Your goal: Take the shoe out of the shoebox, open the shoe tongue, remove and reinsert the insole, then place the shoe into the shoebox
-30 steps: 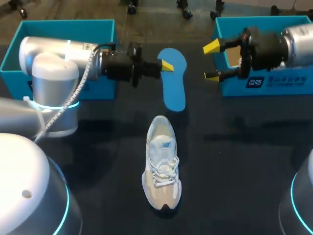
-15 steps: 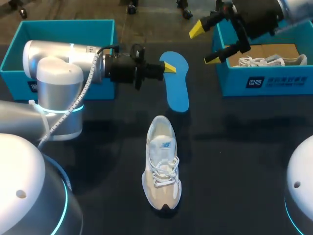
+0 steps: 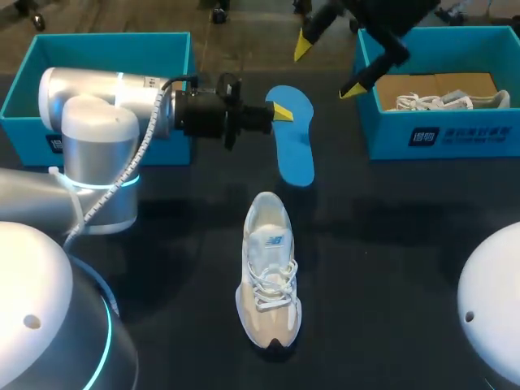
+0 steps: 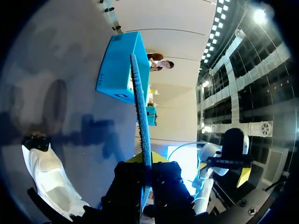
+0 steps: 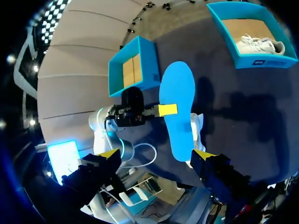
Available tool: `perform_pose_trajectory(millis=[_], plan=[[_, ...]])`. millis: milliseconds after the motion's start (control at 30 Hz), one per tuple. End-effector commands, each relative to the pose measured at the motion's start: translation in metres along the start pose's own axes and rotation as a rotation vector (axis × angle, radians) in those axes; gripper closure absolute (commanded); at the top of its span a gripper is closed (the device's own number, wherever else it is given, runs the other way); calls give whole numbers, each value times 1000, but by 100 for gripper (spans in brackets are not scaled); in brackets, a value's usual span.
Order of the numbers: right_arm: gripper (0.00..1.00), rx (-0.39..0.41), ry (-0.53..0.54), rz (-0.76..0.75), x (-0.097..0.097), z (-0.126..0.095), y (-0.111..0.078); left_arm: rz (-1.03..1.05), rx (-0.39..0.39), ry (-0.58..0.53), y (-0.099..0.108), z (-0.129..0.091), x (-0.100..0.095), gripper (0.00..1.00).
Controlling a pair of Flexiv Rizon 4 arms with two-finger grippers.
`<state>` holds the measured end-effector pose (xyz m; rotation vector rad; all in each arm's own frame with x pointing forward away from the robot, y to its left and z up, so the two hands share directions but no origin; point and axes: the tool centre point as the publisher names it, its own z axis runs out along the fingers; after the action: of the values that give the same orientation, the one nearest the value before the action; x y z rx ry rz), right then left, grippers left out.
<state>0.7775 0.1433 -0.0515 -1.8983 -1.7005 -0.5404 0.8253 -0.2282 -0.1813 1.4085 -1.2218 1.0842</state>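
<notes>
One shoe [image 3: 268, 272] lies on the table [image 3: 390, 268] between the two arms, its toe toward the robot and its opening toward the far side. The blue insole [image 3: 294, 138] is out of it and is held clear of the table, beyond the shoe's heel end. It is pinched by one long edge between the fingers of the left gripper [image 3: 276, 111]. In the left wrist view the insole is seen edge-on, running straight out from the clenched fingers.

The right gripper [image 3: 329, 67] is raised above the far side of the table, with its fingers spread wide and nothing between them. It is well apart from the insole.

A second shoe [image 3: 443, 99] is seen in the right box [image 3: 439, 138]. The left box [image 3: 97, 45] is partly hidden by the left arm.

The removal of the insole is judged complete, and its return to the shoe is the step in hand. For that, the insole would have to be brought down to the shoe's opening and slid in toe-end first. The shoe would probably need to be steadied, or its tongue held back, by the free right gripper.
</notes>
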Motion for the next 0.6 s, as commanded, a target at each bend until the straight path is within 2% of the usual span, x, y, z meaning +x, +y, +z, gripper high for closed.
perform_pose_trajectory(millis=[33,100,200,367,600], plan=[[0,6,-254,-16,17,-1,3,0,-1,-3,0,0,0,100],[0,-22,-255,-80,21,2,3,0,-1,-3,0,0,0,100],[0,-37,-317,-122,28,12,5,0,-1,-3,0,0,0,100],[0,-50,-493,-95,43,28,8,0,-1,-3,0,0,0,100],[0,-95,-568,-99,48,39,5,0,-1,-3,0,0,0,100]])
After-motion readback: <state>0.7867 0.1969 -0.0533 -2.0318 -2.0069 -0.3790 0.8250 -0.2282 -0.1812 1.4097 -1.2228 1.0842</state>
